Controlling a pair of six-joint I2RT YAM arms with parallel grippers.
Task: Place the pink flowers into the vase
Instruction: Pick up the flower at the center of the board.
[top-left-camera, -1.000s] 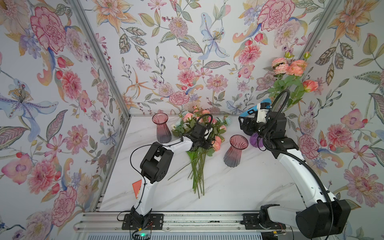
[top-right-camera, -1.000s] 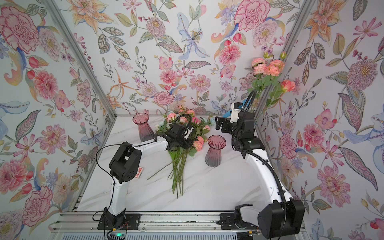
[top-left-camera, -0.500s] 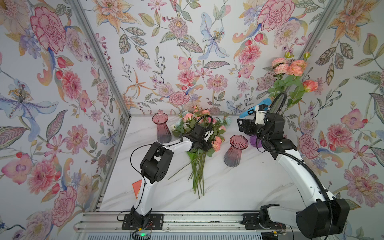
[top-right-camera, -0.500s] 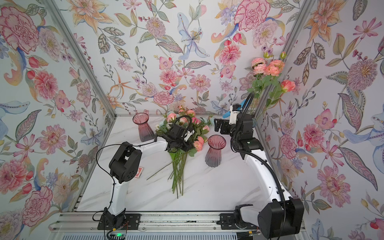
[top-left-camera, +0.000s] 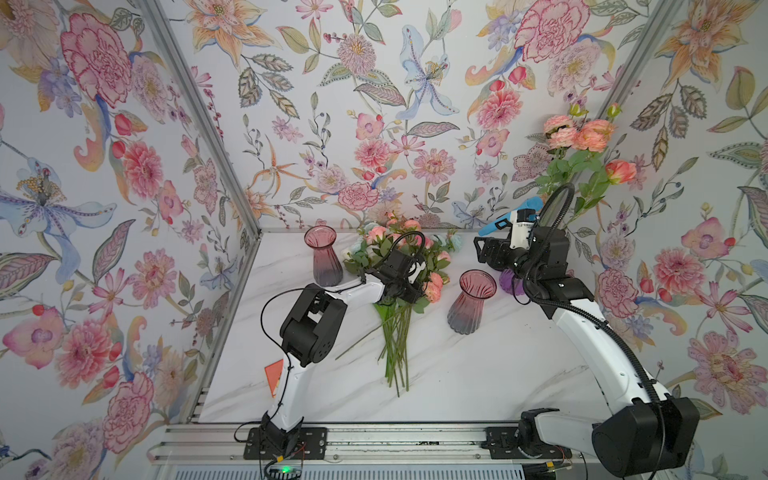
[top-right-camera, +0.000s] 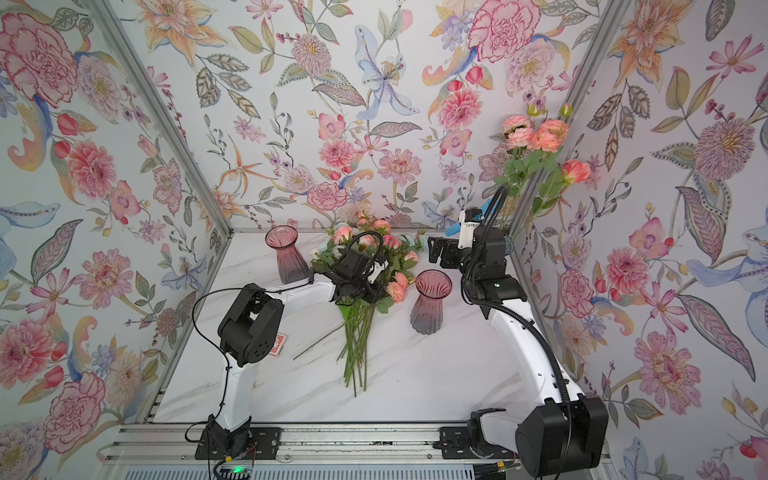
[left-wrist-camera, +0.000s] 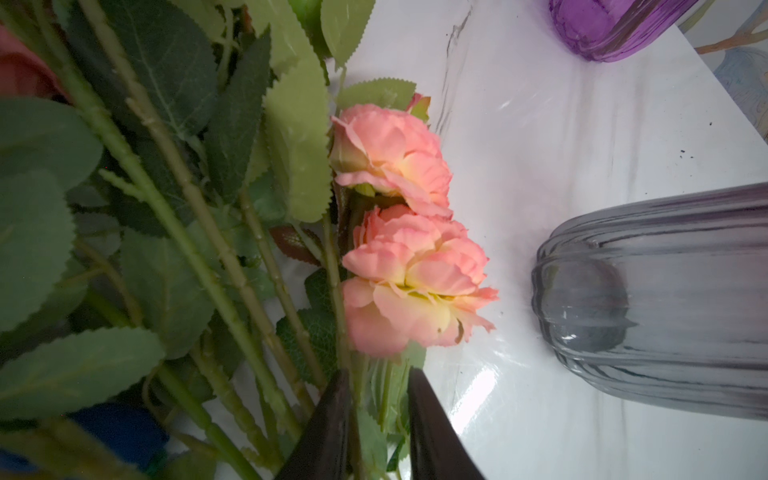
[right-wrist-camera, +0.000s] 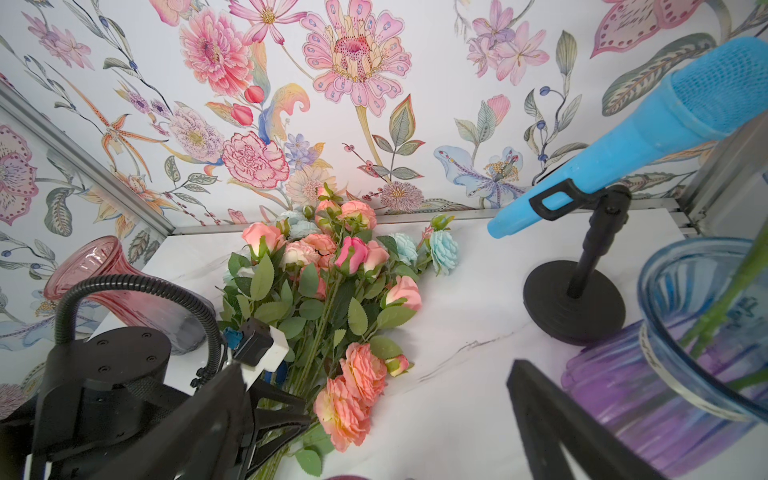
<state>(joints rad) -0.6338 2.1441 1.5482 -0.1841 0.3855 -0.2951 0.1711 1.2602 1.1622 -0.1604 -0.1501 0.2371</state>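
From my station I saw the left gripper sitting low in the bunch of pink flowers that lay on the marble table. Its jaws were drawn in narrow, with one green stem and its leaves lying between the fingers. The other stems lay alongside the jaws. Just past the fingertips, on that same stem, were two salmon blooms. Farther out beyond the gripper were the other pink heads, with pale blue blooms mixed among them. The cut ends trailed back past the wrist.

On the gripper's right, near the salmon blooms but apart from them, a ribbed pink-grey vase stood upright. A second pink vase stood on its left.

The right gripper hung above the table, facing the bunch, with its jaws spread as wide as they go and nothing between them. Close beside it I could see a purple vase and a blue glass vase with green stems standing in it. Tall pink heads rose behind and above that gripper. A blue microphone on a black stand stood just beyond its fingertips.
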